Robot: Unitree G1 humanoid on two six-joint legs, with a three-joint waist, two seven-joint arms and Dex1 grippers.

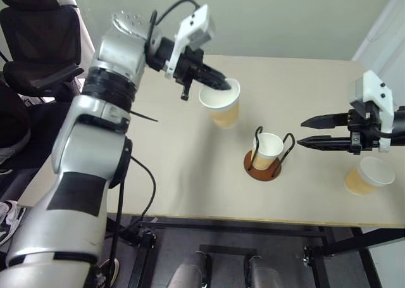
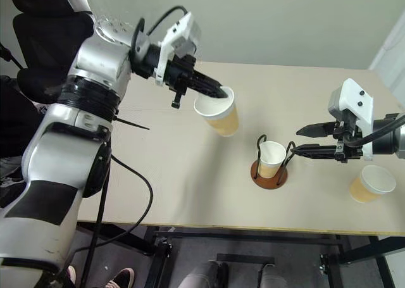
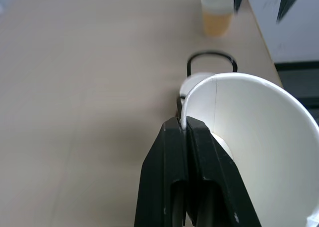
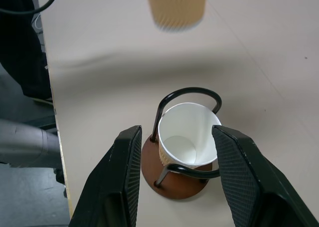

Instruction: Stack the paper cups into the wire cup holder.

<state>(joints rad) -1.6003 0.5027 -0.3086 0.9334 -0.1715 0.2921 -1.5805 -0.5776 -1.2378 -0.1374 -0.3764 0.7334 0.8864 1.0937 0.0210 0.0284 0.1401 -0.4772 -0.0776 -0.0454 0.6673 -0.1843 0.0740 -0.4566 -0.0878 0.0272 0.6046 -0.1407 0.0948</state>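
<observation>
while pinched by its white rim between the closed black fingers of the left gripper (image 1: 223, 84), one finger inside and one outside the wall, hangs above the beige table (image 1: 190, 174) a tan-orange paper cup (image 1: 221, 104), tilted, with its mouth turned up toward the camera. seen in the left wrist view as a wide white inside with the rim clamped tight between the two fingers (image 3: 174, 152). to the right of it and nearer to the front edge, stands on the table the wire cup holder (image 1: 264, 163), a reddish-brown round base with two black wire loops. sits upright between the loops a second paper cup (image 1: 268, 150), open end up. hovers just to the right of the holder the right gripper (image 1: 302, 132), fingers parted to a moderate gap and holding nothing, tips pointing toward the holder; in the right wrist view framed between these two fingers (image 4: 124, 172) the holder with its cup, not touched. rests on the table near the right front corner a third paper cup (image 1: 368, 176), standing upright, below the right gripper and apart from it.
</observation>
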